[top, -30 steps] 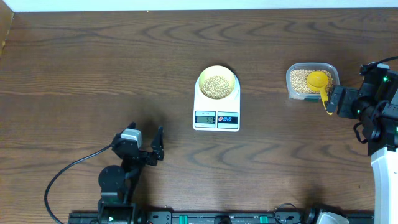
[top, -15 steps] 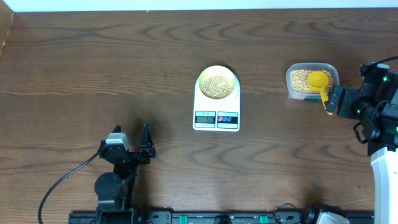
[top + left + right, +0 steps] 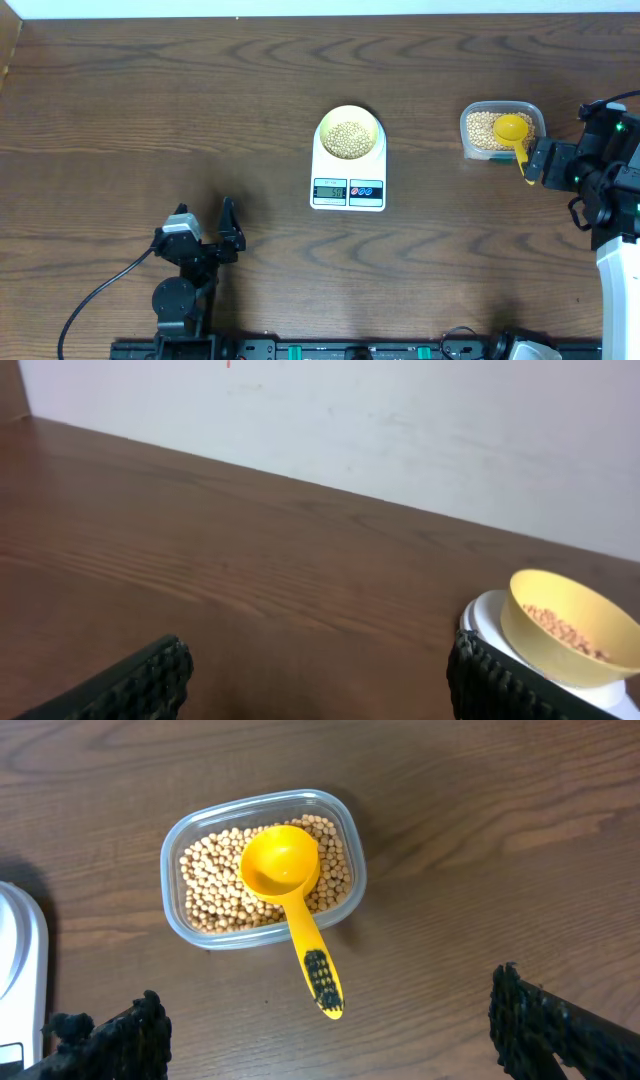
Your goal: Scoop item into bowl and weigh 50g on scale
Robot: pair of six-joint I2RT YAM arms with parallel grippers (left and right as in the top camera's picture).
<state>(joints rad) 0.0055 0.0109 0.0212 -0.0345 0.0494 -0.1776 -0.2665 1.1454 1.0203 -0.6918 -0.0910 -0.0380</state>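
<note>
left gripper point(image 3: 205, 230) pulled back toward 7 o'clock, spread, empty; right gripper point(image 3: 538, 160) wide open too, at 3 o'clock by tub point(image 3: 466, 128), scoop point(image 3: 512, 128) left in it; beans point(image 3: 348, 138) in bowl point(image 3: 324, 124) on scale point(image 3: 348, 200), mid tabletop; display point(image 3: 331, 191) unreadable, but looks like weighing's done

Dark brown wood-grain surface point(image 3: 150, 120) fills the overhead frame. Right of centre, upper half: clear rounded-rectangular plastic tub point(image 3: 170, 890). Bright yellow scoop point(image 3: 283, 868) lies in it, cup facing up, handle crossing the tub's lower rim toward lower right, black patch near the tip. Pale wall point(image 3: 400, 420) behind the surface. Black cable point(image 3: 100, 290) curves at lower left.
</note>
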